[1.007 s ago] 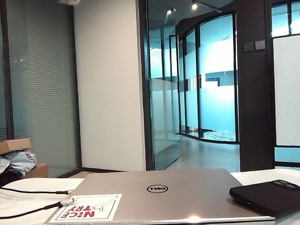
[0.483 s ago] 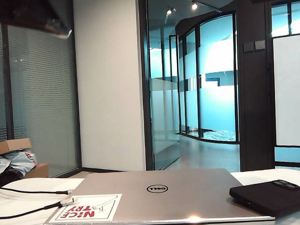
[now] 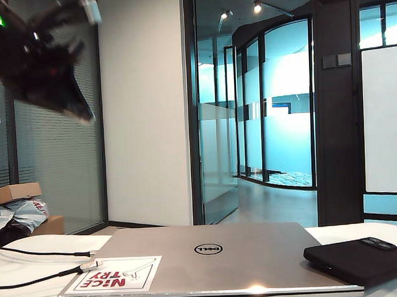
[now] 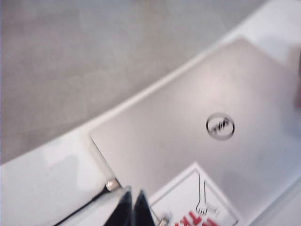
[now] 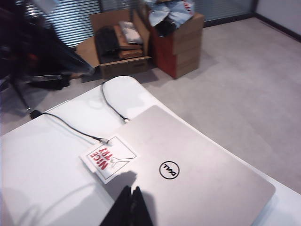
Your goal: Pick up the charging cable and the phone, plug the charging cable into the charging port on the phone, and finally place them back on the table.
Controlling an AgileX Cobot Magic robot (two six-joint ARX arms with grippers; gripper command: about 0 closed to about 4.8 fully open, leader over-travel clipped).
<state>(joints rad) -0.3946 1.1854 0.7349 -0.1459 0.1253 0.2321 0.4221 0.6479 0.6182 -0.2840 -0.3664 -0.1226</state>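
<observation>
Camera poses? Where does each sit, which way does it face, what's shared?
Exterior: low at table level, facing out over laptop and phone; left arm blurred above.
Left wrist: overhead, looking down; shut left gripper near charging cable tip.
Right wrist: high, looking down; shut right gripper.
Shared: laptop, sticker.

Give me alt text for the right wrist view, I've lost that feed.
The shut right gripper hovers above a closed silver laptop on the white table. A red-lettered sticker sits at the laptop's corner, where the charging cable ends; a second black cable lies nearby. Cardboard boxes stand on the floor beyond.
</observation>
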